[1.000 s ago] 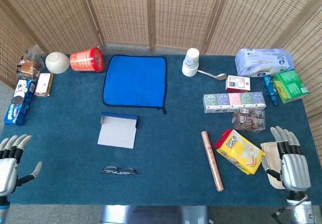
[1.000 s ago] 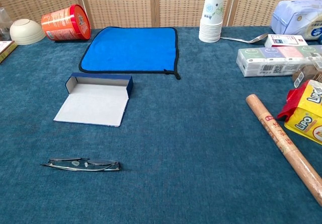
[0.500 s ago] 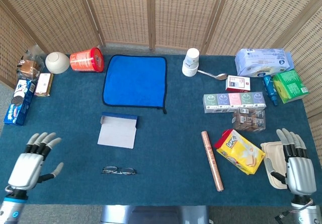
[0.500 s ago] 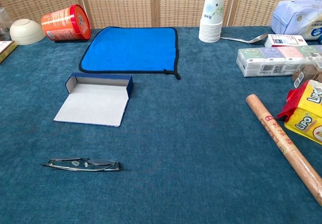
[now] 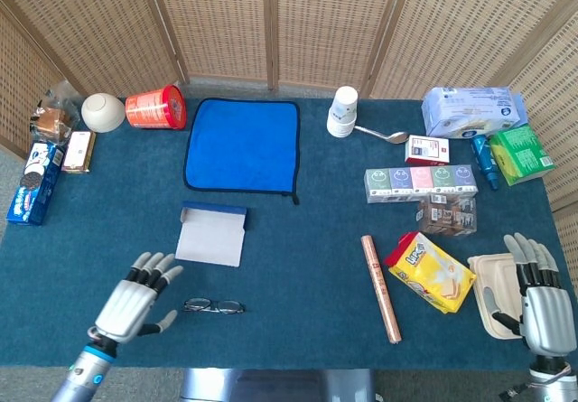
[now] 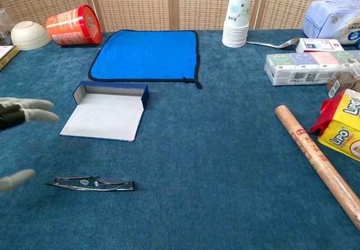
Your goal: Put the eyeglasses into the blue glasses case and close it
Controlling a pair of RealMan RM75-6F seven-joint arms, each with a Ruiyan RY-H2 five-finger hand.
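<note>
Your left hand (image 5: 135,304) hovers with fingers spread, holding nothing, just left of one pair of eyeglasses (image 5: 213,306) lying folded on the table (image 5: 307,266). One blue glasses case (image 5: 212,233) lies open beyond them. Your right hand (image 5: 540,298), fingers apart and empty, sits at the far right beside one yellow snack bag (image 5: 431,272).
</note>
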